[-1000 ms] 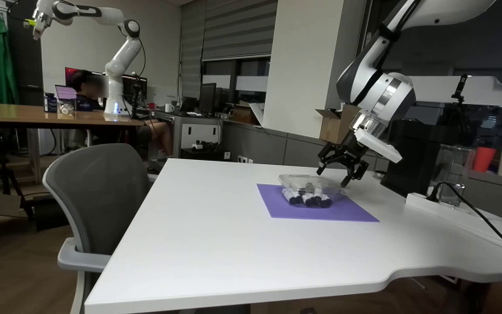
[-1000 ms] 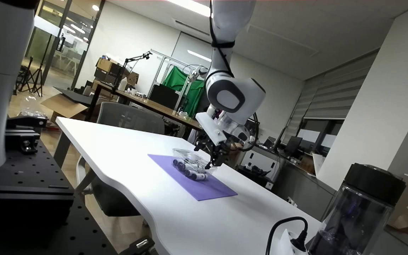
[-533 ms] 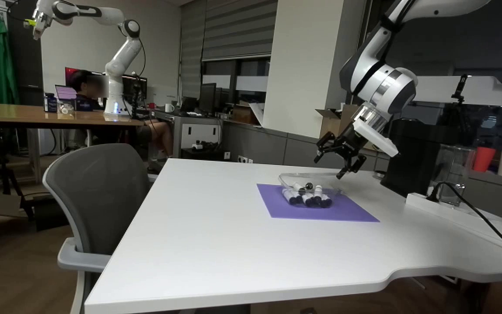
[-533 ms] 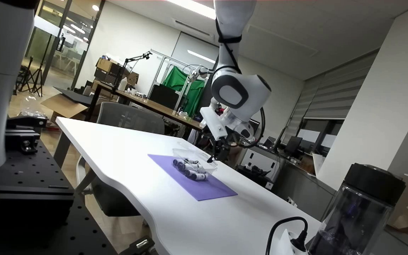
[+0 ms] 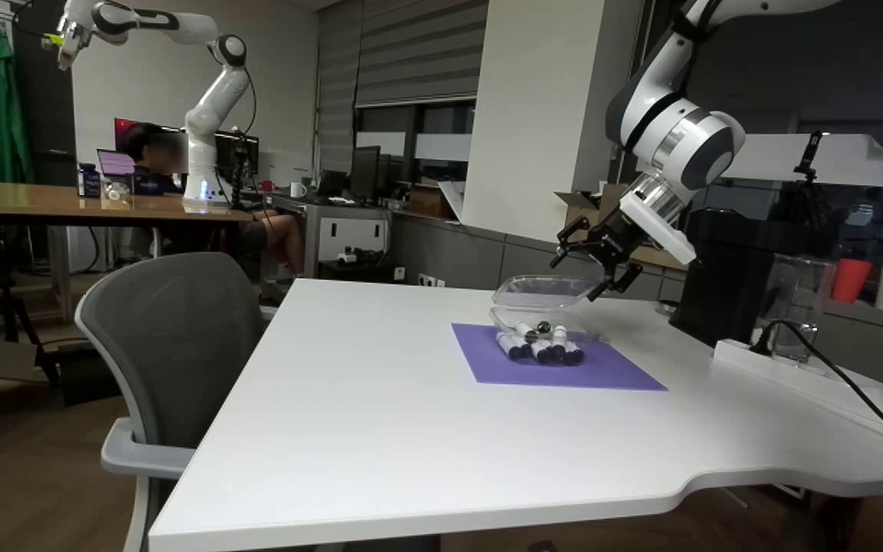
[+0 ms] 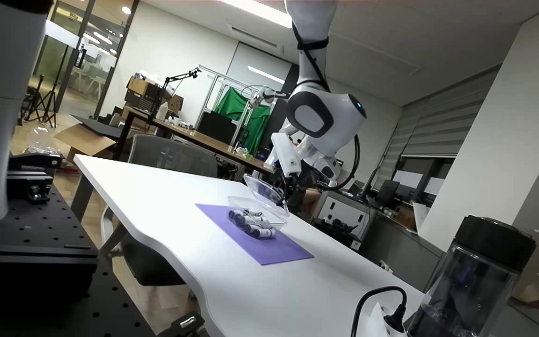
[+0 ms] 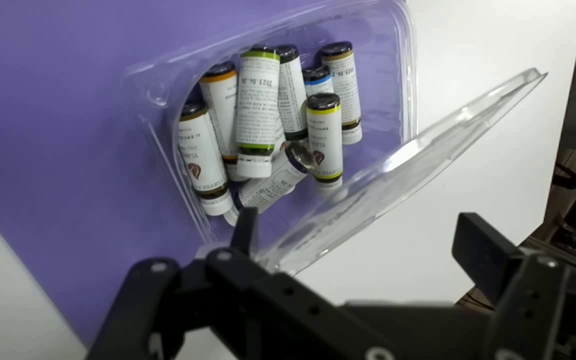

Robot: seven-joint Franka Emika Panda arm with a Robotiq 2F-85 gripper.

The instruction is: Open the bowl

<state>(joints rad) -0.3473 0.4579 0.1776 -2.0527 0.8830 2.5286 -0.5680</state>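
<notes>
Claw (image 7: 363, 237) stands wide near 1 tilted lid (image 7: 393, 185); vials (image 7: 258, 105) lie in the clear bowl (image 7: 408, 75).

The arm (image 5: 658, 125) is glossy white with rounded, dark-edged joints (image 5: 708, 157), a silver band (image 5: 679, 138) and a straight white bar (image 5: 658, 228). In an exterior view, its dark-rimmed oval cap (image 6: 308, 113) has a black strap (image 6: 313, 44) at twelve o'clock, a blue light (image 6: 359, 104) at three and a curving black cable (image 6: 357, 159) between four and five. The end effector (image 7: 360, 234) is black, with grey screws (image 7: 224, 256) at seven and eight o'clock in the wrist view.
</notes>
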